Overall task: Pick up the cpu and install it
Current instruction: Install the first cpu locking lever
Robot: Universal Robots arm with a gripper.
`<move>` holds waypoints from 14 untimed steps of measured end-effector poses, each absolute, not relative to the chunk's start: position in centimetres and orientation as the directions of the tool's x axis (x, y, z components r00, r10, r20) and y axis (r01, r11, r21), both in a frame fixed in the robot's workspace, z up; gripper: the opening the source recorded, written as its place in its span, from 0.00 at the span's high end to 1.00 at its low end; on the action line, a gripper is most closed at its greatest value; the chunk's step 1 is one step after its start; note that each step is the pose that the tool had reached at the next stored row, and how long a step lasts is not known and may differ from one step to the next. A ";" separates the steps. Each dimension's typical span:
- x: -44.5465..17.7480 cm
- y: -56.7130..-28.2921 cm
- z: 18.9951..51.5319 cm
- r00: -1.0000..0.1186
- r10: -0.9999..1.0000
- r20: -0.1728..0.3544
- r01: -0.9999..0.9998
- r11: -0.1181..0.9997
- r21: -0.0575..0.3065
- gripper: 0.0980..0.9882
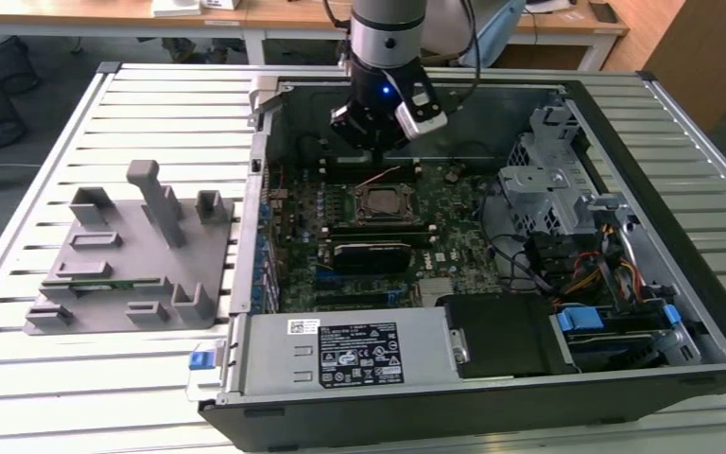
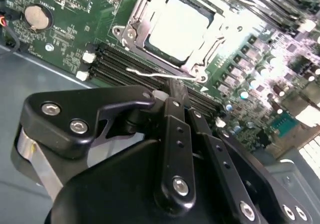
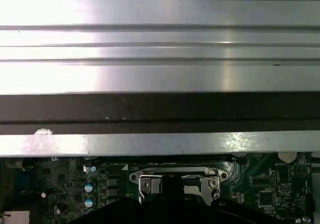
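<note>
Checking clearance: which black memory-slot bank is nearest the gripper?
The bank beyond the silvery square cpu, beside the black gripper; the other bank sits on the cpu's opposite side.

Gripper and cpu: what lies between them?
In the second wrist view, black memory slots and a thin wire lever lie between gripper and cpu.

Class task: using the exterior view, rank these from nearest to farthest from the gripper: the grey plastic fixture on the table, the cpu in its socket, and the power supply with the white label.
1. The cpu, just below the gripper, mid-motherboard.
2. The power supply, at the case's near edge.
3. The fixture, outside the case, at the exterior view's left.
</note>
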State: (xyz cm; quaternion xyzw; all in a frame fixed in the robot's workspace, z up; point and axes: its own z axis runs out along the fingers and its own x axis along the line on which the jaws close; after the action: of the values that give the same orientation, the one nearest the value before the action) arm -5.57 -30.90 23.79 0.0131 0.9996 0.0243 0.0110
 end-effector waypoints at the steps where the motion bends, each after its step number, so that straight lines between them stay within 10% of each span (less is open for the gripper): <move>1: -5.4 -30.8 23.6 -0.999 0.026 -0.021 0.025 0.998 0.049 0.99; 14: -4.4 -30.6 22.9 -1.000 0.003 -0.021 0.002 0.999 0.049 0.99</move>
State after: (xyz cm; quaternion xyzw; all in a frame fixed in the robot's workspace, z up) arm -4.42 -30.57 22.90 0.0014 0.9996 0.0243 0.0108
